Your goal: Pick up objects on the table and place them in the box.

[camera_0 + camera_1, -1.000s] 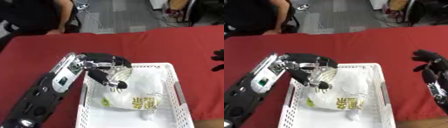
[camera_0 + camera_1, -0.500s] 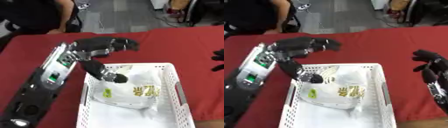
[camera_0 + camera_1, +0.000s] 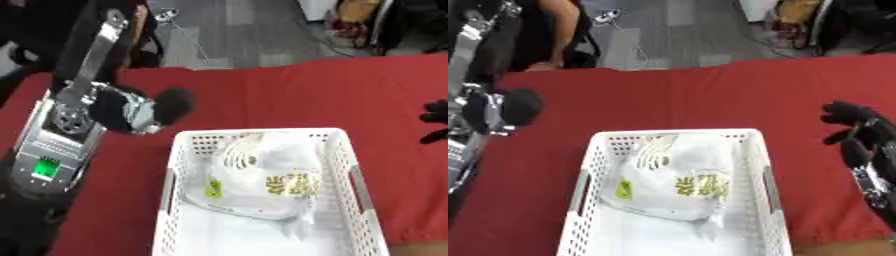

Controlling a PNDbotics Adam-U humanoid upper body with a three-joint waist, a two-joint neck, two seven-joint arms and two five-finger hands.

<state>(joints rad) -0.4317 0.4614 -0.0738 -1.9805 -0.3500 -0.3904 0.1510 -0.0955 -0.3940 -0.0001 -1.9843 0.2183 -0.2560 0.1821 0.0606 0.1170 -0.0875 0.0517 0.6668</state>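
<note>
White bag (image 3: 262, 180), yellow-green print unreadable, lies inside white box (image 3: 360, 200).

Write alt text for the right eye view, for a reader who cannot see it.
A white basket on a red table holds a clear plastic bag with yellow print. The robot's left arm is raised at the left edge, and its right hand rests open at the right edge, fingers up.
</note>
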